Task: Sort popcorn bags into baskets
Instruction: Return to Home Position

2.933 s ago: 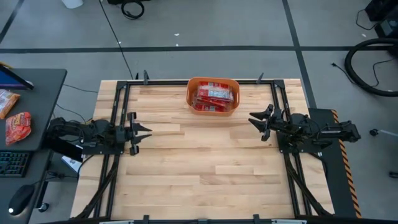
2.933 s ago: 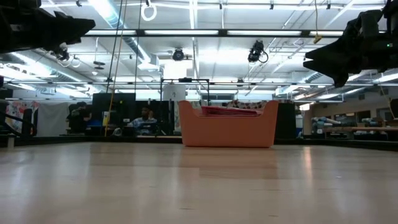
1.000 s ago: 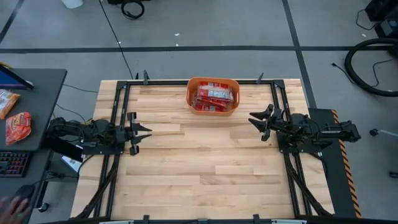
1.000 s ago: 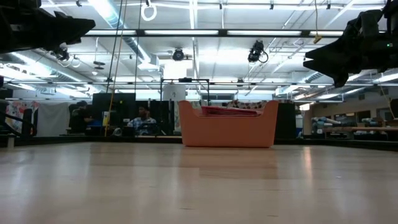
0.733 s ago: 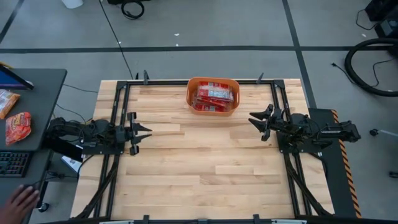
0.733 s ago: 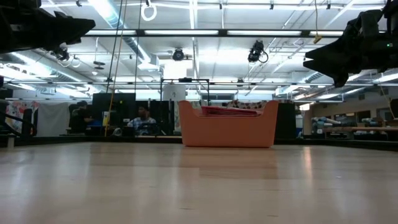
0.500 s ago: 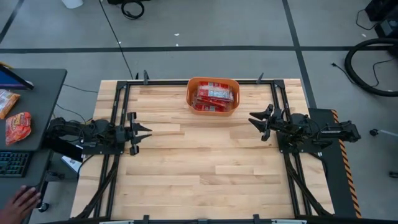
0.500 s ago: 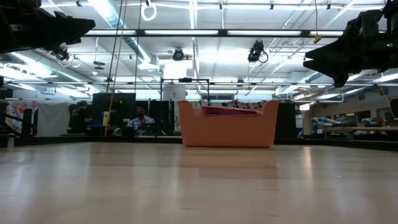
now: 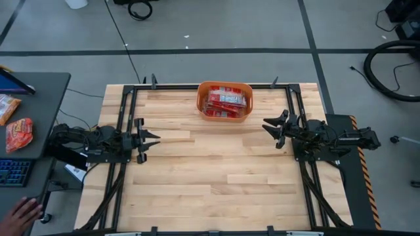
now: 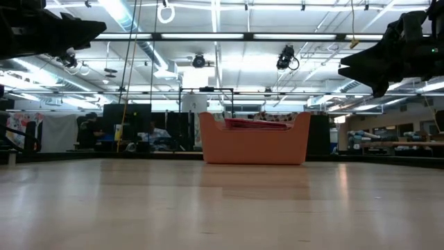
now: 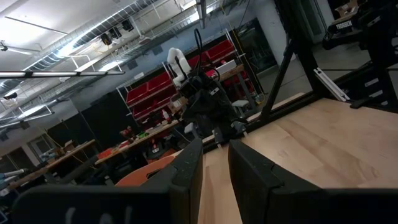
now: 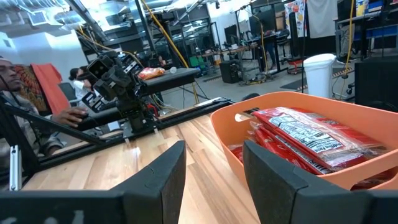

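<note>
The orange basket (image 9: 202, 103) stands on the wooden worktop (image 9: 210, 177) at the middle of its far edge, and the red popcorn bags (image 9: 226, 99) lie stacked inside it, print upward. From table height the basket (image 10: 253, 147) shows side-on, with the top bags (image 10: 257, 123) just clearing its rim. None of the bags lies loose on the worktop. The left end effector (image 9: 151, 139) hangs over the left side of the worktop, pointing toward the middle and well apart from the basket. Its own camera shows its two fingers (image 11: 189, 177) parted by a narrow gap with nothing between them. The right end effector (image 9: 270, 132) hangs over the right side, nearer the basket but not touching it. Its fingers (image 12: 165, 180) are partly open and empty, and the basket wall (image 12: 242, 130) with the bags (image 12: 311, 134) lies just ahead of them. Beside the worktop, on the left, a dark side desk (image 9: 39, 98) carries a keyboard (image 9: 13, 172) and a red snack packet (image 9: 20, 133). A person's hand (image 9: 18, 214) shows at the lower left corner of the high view.
</note>
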Robot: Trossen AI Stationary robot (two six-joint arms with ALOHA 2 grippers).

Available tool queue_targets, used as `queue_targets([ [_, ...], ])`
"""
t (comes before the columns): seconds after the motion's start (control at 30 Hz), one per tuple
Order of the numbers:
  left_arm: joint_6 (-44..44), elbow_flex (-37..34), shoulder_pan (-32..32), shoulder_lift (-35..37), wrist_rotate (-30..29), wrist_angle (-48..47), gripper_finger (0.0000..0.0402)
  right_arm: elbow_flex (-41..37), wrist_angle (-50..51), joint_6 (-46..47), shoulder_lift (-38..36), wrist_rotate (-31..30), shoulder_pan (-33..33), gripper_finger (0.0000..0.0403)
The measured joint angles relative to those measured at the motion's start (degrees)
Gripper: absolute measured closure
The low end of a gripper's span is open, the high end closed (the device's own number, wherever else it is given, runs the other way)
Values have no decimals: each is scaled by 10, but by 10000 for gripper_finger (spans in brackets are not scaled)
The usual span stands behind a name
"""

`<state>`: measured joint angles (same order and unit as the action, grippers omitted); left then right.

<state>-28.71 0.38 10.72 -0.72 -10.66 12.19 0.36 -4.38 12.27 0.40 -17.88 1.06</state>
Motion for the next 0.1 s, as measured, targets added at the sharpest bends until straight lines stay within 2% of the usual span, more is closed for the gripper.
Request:
queue_targets([
  [0.1,0,0,0,0,0,0,319,0,0,0,0,0,0,239],
])
